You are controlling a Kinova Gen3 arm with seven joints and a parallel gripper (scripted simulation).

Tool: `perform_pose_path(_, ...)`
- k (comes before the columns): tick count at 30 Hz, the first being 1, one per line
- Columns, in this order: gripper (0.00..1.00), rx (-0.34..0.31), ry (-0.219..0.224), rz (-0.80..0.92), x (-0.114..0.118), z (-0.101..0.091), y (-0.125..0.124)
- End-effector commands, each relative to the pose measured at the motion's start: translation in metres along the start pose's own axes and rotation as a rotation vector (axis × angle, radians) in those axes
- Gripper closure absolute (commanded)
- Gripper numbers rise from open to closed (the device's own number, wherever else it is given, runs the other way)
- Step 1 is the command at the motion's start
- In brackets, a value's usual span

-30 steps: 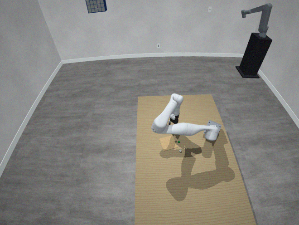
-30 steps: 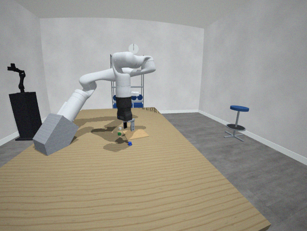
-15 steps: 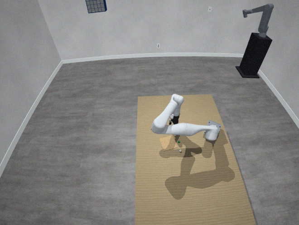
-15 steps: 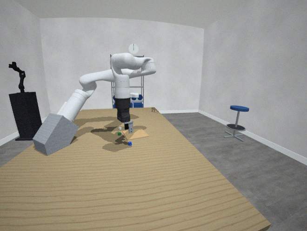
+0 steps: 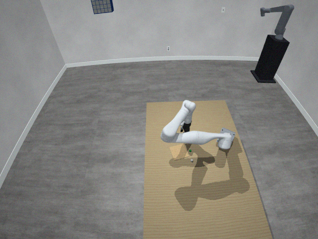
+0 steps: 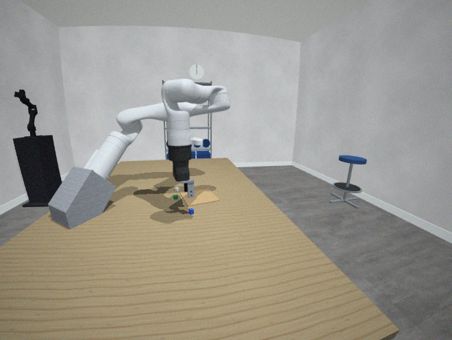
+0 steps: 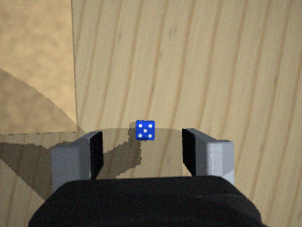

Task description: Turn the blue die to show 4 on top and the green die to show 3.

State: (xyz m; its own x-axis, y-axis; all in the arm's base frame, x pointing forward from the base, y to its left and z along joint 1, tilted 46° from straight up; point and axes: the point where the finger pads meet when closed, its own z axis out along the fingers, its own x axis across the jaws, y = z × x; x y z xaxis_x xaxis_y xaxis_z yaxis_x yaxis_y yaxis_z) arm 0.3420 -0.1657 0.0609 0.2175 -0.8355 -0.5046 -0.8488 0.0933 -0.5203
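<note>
Plainly, the hand (image 5: 182,130) (image 6: 187,193) (image 7: 143,146) is wide open and holds nothing, above the tabletop (image 5: 164,205) (image 6: 219,274) (image 7: 206,55). In the wrist view the blue die (image 6: 191,211) (image 7: 145,130) shows five, off the mat (image 5: 178,151) (image 6: 206,198) (image 7: 37,41), whose near corner lies toward its ten o'clock. From above, the green die (image 5: 190,151) (image 6: 175,197) sits just off the mat at three o'clock, the white die (image 5: 192,160) (image 6: 177,189) at four. Their top numbers are too small to read.

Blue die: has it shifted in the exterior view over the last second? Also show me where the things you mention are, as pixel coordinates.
No. Judged against the mat (image 5: 178,151) (image 6: 206,198) (image 7: 34,41), the blue die (image 6: 191,211) (image 7: 145,130) sits in the same spot, just off its near corner.
</note>
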Motion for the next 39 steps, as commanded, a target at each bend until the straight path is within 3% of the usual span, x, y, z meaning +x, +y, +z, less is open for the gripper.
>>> perform_pose_path(1,0.00,-0.001,0.001,0.016,0.0006,0.0001,0.0006)
perform_pose_path(20,0.00,-0.001,0.003,0.060,0.0019,0.0006,0.0013)
perform_pose_path(21,0.36,-0.001,0.003,0.060,0.0019,0.0006,0.0013)
perform_pose_path(39,0.36,-0.001,0.003,0.060,0.0019,0.0006,0.0013)
